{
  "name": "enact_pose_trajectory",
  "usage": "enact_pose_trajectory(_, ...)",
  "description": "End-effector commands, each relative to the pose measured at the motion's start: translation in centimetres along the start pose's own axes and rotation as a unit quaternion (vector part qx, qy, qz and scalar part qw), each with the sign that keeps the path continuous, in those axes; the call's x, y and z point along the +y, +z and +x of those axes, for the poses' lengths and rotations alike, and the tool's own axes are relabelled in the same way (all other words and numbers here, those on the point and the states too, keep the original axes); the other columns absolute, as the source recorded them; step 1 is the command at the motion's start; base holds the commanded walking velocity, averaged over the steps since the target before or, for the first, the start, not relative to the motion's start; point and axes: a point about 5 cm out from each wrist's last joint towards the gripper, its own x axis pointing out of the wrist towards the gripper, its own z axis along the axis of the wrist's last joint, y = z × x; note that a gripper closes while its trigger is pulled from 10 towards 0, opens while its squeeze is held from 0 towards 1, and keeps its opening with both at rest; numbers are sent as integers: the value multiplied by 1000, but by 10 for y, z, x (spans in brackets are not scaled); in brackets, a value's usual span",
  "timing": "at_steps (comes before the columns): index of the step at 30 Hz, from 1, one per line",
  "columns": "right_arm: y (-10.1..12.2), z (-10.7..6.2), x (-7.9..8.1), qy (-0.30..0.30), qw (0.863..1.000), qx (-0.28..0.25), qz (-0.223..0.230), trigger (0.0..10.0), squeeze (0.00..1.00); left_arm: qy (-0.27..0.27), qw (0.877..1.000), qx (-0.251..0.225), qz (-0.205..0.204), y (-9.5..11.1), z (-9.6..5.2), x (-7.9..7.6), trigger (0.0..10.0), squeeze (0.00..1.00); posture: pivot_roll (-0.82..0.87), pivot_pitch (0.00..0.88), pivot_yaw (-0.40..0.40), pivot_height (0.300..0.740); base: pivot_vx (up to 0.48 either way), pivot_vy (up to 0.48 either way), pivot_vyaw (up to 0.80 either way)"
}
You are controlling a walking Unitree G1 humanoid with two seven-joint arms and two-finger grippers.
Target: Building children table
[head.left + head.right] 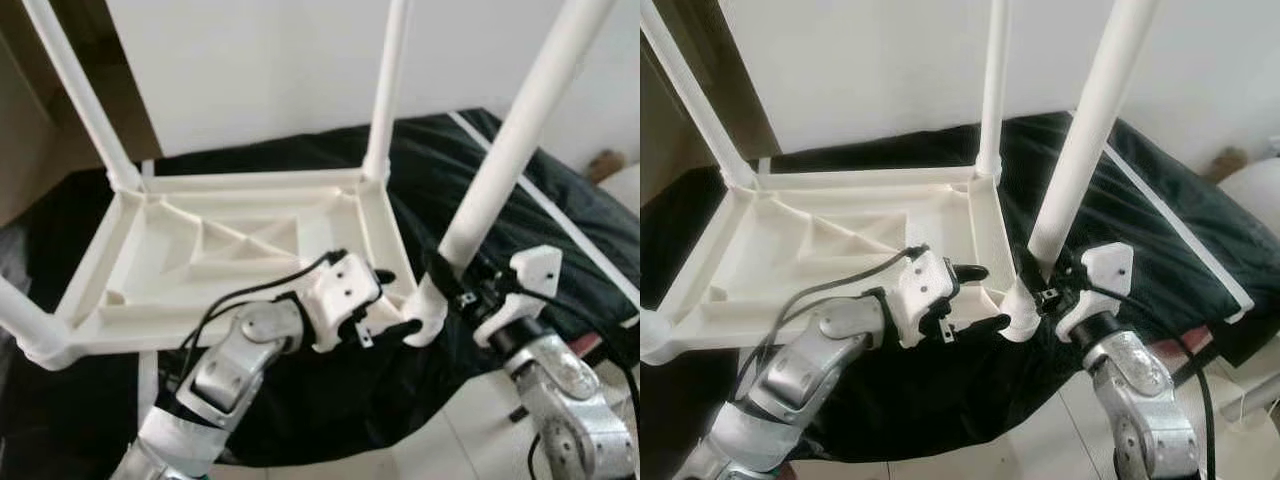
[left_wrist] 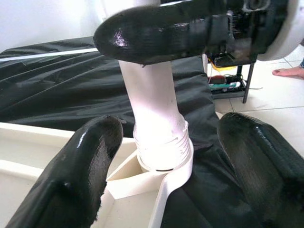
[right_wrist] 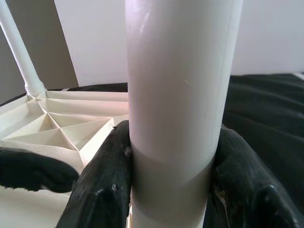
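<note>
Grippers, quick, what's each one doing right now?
Left gripper: open, fingers either side of the table leg base, not clamped.
Right gripper: shut on the table leg, just above its socket.

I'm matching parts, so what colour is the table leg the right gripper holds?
White, plain; the table leg shows best in the right wrist view.

Home interior: white tiled floor (image 2: 266, 102), plain white wall (image 1: 270, 70), black sheet (image 1: 560, 240) spread low, person's bare foot (image 2: 289, 72) beside small black rack (image 2: 232, 78) of oddments.

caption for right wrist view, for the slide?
Right end effector clamps white table leg above upturned tabletop.
</note>
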Motion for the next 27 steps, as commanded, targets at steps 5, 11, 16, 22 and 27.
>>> enact_pose_trajectory(5, -43, -7, -10, -37, 992, 111, 56, 10000, 0, -24, 1000, -5, 4, 4, 0, -3, 10000, 0, -64, 32, 38, 740, 0, 0, 0)
enact_pose_trajectory(11, -37, -8, -14, -48, 997, 64, -23, 10000, 0, -26, 1000, -6, 5, 4, 1, -3, 10000, 0, -66, 24, 37, 740, 0, 0, 0)
enact_pose_trajectory(16, -26, -15, -2, -9, 997, 28, -77, 10000, 0, -25, 1000, -6, 7, 4, 1, -2, 10000, 0, -66, 24, 37, 740, 0, 0, 0)
enact_pose_trajectory(22, -27, -25, 12, 46, 992, 20, -119, 10000, 0, -27, 1000, -6, 6, 3, 1, -3, 10000, 0, -74, 19, 41, 740, 0, 0, 0)
enact_pose_trajectory(27, -34, -27, 14, 53, 989, 22, -135, 10000, 0, -25, 1000, -5, 7, 4, 1, -2, 10000, 0, -75, 20, 40, 740, 0, 0, 0)
